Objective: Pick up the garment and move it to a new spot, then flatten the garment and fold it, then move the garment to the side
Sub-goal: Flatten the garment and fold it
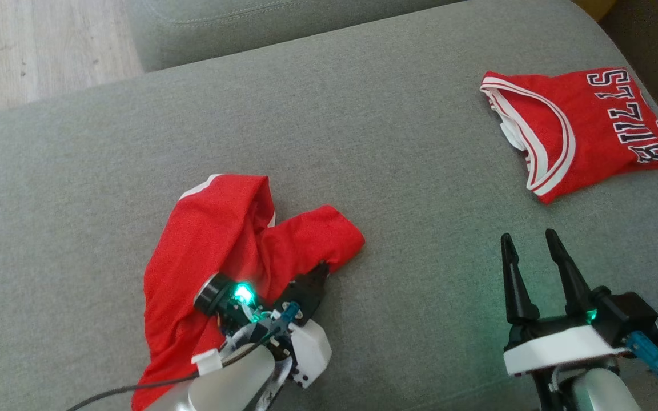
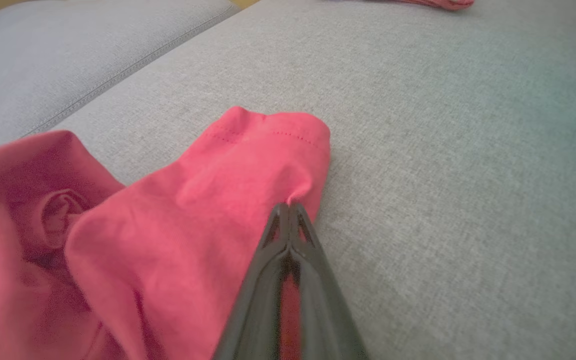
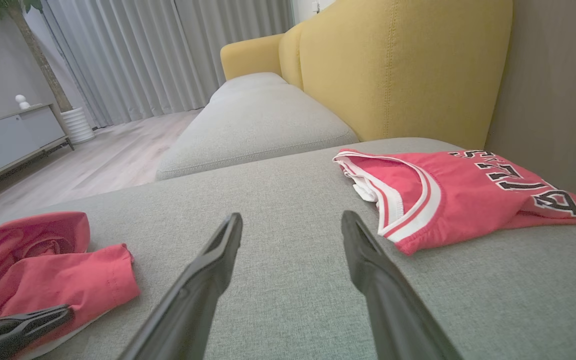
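Observation:
The garment [image 1: 220, 240] is a plain red piece with white trim. It lies crumpled at the lower left of the grey sofa seat [image 1: 374, 142]. My left gripper [image 1: 322, 268] is shut on its right-hand fold, the tips pinching the cloth [image 2: 228, 170] near the hemmed end. From the right wrist view the same garment [image 3: 43, 260] lies at the left, with the left gripper's fingers [image 3: 28, 322] on its near edge. My right gripper [image 1: 529, 237] hovers open over bare cushion at the lower right, its fingers [image 3: 218, 260] spread wide with nothing between them.
A folded red jersey [image 1: 586, 131] with black lettering lies at the seat's far right, close to the edge. A second grey cushion [image 3: 253, 120] and a yellow backrest [image 3: 393, 65] stand beyond. Wooden floor [image 1: 32, 45] lies past the seat's far left edge.

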Controlling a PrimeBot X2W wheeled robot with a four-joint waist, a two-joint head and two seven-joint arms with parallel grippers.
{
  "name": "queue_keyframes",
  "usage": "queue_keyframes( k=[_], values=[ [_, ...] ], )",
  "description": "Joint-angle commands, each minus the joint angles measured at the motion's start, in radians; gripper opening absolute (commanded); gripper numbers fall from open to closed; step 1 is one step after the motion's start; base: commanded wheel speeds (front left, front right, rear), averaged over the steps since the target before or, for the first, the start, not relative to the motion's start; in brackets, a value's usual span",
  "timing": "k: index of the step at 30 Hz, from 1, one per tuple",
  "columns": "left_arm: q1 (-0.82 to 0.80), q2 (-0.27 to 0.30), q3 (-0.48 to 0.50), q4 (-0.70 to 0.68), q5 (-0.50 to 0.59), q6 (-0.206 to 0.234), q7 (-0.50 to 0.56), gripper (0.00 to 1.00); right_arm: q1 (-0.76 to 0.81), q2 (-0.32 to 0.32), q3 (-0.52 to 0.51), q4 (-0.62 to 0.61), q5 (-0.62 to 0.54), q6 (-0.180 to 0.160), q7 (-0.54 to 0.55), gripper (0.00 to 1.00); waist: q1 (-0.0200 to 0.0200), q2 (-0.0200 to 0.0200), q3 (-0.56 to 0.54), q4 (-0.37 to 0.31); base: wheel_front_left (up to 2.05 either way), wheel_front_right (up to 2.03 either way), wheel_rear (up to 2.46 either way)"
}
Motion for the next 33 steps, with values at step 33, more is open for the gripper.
queue_keyframes(
  k=[33],
  values=[
    [-0.021,0.013,0.19,-0.293,-0.347,-0.117,0.095,0.0,-0.05,-0.006,0.03,-0.015,0.014,0.007,-0.011,1.0,0.0,0.0,0.029,-0.035,0.0,0.0,0.0]
  ],
)
